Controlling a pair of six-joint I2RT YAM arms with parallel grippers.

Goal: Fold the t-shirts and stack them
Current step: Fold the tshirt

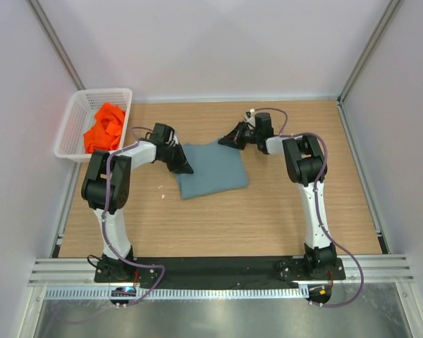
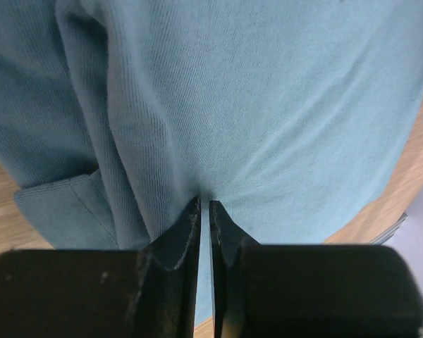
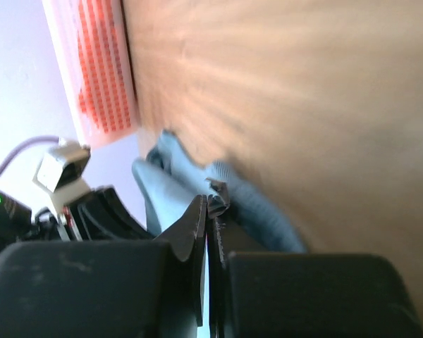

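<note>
Top external view: the folded grey-blue t-shirt (image 1: 213, 169) lies about mid-counter (image 1: 282, 218), well apart from every edge, with bare wood open to its right and on the near side. At the far-left corner the white lattice basket (image 1: 72, 127) holds the crumpled orange t-shirt (image 1: 104, 128). The left hand (image 1: 185, 167) is pressed nearly together, pinching the grey-blue cloth at its left edge, and the right hand (image 1: 224, 139) is shut beside its far-right corner.
</note>
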